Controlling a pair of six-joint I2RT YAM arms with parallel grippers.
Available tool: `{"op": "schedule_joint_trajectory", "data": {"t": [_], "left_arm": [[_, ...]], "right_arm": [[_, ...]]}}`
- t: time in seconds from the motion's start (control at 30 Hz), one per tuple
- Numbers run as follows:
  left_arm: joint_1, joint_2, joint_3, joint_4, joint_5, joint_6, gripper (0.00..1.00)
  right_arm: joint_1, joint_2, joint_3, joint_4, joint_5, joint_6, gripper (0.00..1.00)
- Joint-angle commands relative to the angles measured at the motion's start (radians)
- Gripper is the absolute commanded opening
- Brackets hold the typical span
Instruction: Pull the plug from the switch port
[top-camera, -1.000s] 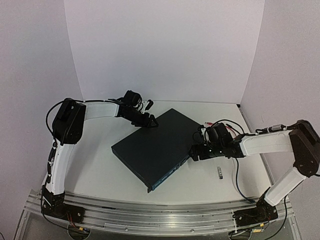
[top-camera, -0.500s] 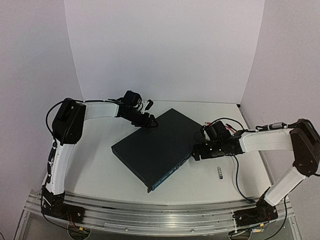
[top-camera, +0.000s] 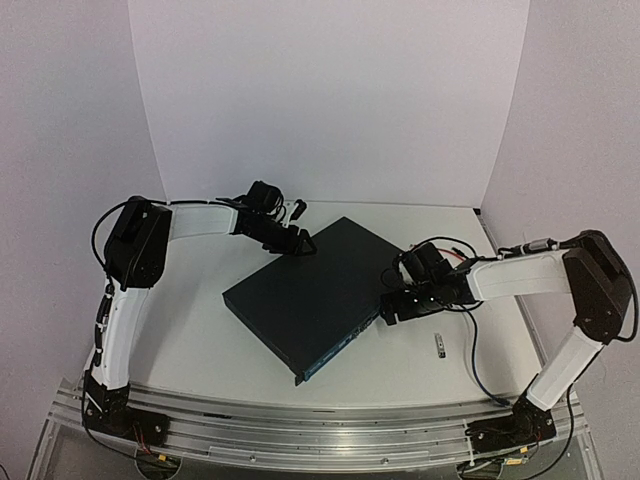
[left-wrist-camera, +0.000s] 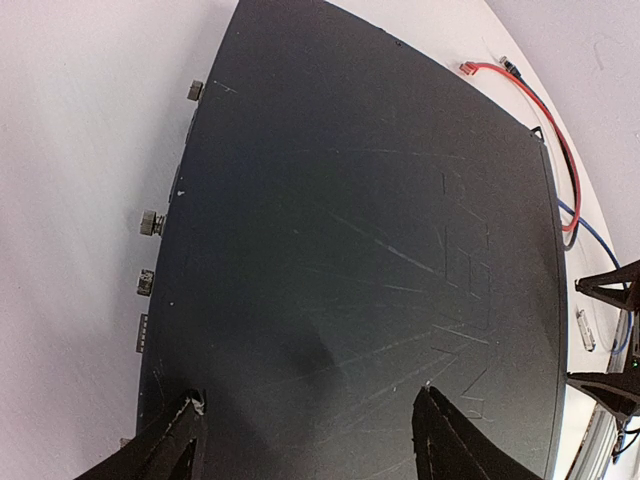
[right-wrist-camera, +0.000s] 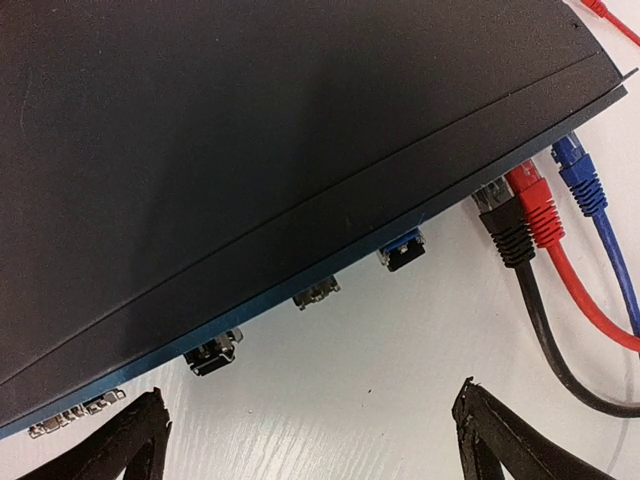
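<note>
Switch (right-wrist-camera: 250, 150) holds black plug (right-wrist-camera: 508, 232), red plug (right-wrist-camera: 537, 208), blue plug (right-wrist-camera: 580, 180), adjacent.

switch (right-wrist-camera: 250, 150): cut off left, top | black cable (right-wrist-camera: 537, 315): leaves right edge | silver item (top-camera: 439, 345): too small to identify

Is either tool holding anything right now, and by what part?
Nothing is held: right tool open short of the plugs, left tool open over the switch.

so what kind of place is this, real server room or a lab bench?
Probably a lab test cell: plain white backdrop panels, a white table with an aluminium rail at its near edge, and one flat dark blue-black metal switch on it, unracked.
</note>
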Motion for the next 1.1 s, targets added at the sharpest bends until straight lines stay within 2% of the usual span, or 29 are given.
{"op": "schedule_joint_trajectory", "data": {"t": [0.0, 0.7, 1.07], "left_arm": [[0.008, 0.061, -0.044, -0.161, -0.053, -0.006, 0.70], [0.008, 0.065, -0.034, -0.165, -0.051, 0.007, 0.70], [0.007, 0.068, -0.033, -0.169, -0.060, 0.019, 0.70]], "right_arm": [[0.009, 0.019, 0.025, -0.001, 0.035, -0.020, 0.97], [0.010, 0.078, 0.083, 0.037, 0.129, 0.042, 0.98], [0.009, 0.047, 0.079, -0.029, 0.267, 0.228, 0.98]]}}
